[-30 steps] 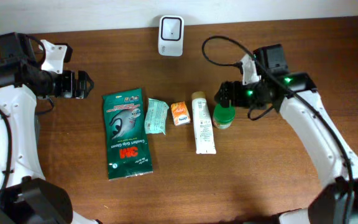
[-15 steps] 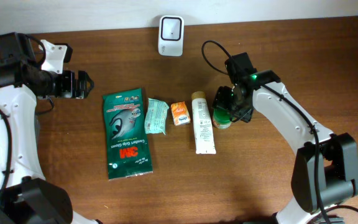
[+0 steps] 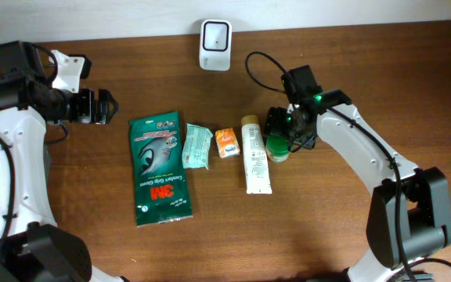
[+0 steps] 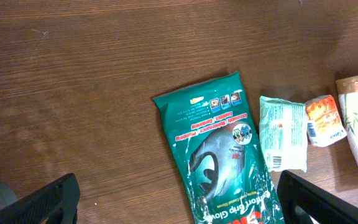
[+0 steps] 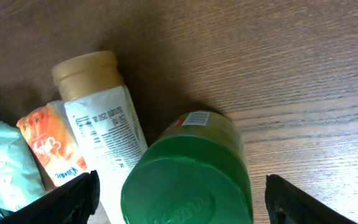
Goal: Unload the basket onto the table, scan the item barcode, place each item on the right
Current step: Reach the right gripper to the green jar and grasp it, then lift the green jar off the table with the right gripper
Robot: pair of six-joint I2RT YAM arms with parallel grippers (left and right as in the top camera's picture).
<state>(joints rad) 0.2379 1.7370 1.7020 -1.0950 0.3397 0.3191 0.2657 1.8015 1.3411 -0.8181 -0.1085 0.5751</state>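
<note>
Pickup stage: right gripper (image 3: 282,127) hangs spread wide around the green-lidded jar (image 5: 188,180), which stands just beside the tube (image 3: 255,157); next it should close, then lift toward the scanner (image 3: 215,35).

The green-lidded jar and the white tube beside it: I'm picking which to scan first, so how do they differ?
The green-lidded jar stands upright, lid up; the white tube lies flat. The jar is short and round, the tube long and slim. The jar sits between the open fingers of the right gripper; the tube lies outside them. Both rest side by side on the wooden table, printed labels showing.
</note>
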